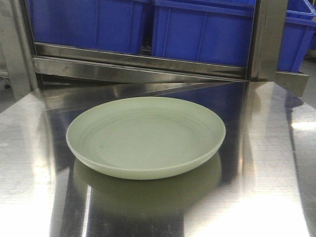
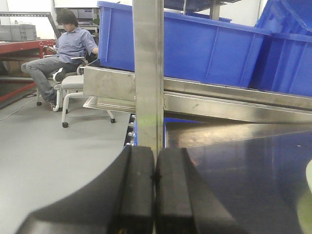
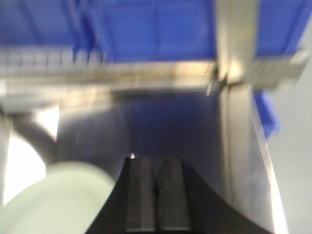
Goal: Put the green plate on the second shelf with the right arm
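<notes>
The green plate [image 1: 145,136] lies flat on the shiny steel table [image 1: 266,163] in the front view, pale sage with faint rings. Neither gripper shows in that view. In the blurred right wrist view my right gripper [image 3: 157,163] is shut and empty, its black fingers pressed together, with the plate [image 3: 53,200] just to its lower left. In the left wrist view my left gripper [image 2: 155,151] is shut and empty, at the table's left edge facing a steel upright post [image 2: 148,73]. A sliver of the plate [image 2: 308,195] shows at the far right.
A steel shelf rail [image 1: 138,64] carries blue plastic bins [image 1: 197,29] behind the table. Upright posts stand at the back left and the back right [image 1: 269,39]. A seated person [image 2: 63,48] is on a chair on the grey floor to the left.
</notes>
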Tool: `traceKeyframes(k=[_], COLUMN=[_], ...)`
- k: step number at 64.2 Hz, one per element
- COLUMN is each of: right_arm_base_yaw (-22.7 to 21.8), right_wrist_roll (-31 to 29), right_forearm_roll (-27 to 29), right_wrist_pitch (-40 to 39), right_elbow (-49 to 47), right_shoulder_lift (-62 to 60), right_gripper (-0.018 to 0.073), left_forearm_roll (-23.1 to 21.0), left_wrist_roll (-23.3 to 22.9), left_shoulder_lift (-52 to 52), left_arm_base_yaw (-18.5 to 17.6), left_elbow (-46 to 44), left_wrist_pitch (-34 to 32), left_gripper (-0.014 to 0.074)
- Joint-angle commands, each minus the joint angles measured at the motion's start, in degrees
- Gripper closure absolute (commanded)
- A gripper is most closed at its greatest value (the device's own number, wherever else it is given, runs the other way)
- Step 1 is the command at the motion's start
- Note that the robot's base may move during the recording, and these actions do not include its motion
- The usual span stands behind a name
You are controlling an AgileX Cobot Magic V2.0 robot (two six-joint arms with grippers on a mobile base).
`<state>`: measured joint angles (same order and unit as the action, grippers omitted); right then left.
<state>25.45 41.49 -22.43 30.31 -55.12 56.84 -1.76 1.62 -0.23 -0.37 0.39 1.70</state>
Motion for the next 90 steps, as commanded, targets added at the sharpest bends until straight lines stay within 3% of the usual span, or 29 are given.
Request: traceKeyframes(k=[1,7,14,21,27,61,90], right_arm_base_yaw=[3.4,4.3,4.3,4.3,4.3,4.5,5.1], right_wrist_roll=[-0.2,0.4,0.5,0.4,0.4,-8.2,-8.2], right_forearm_roll=[-0.3,2.1,6.6,11.3,12.7,28.5,32.0], right_wrist_pitch=[0.9,3.0,3.1,4.6,6.3,0.9,-2.2], right_elbow=[-2.2,-2.2,-2.2,-2.2,-2.2,-2.2,-2.2], right_shoulder_lift=[2.9,7.2,11.7,14.8,18.1,29.5,33.2], right_gripper=[0.0512,0.0503,0.0362,0.0141,0.0045,0.0034,0.0043], left_forearm_roll=[-0.2,-0.2,-0.2,-0.2,-0.2,-0.2,-0.2], left_wrist_roll=[-0.1,-0.1,-0.1,-0.1,-0.1,-0.1,-0.1], left_shoulder_lift=[-1.0,-1.0,-1.0,-1.0,-1.0,-1.0,-1.0], left_arm_base_yaw=[-0.1,-0.1,-0.1,-0.1,-0.1,-0.1,-0.1], left_elbow=[2.3,2.3,2.3,2.3,2.3,2.3,2.3], left_wrist_pitch=[-5.1,-5.1,-5.1,-5.1,-5.1,-5.1,-5.1], left_gripper=[0.0466,0.0466,0.0466,0.0466,0.0466,0.0466,0.0466])
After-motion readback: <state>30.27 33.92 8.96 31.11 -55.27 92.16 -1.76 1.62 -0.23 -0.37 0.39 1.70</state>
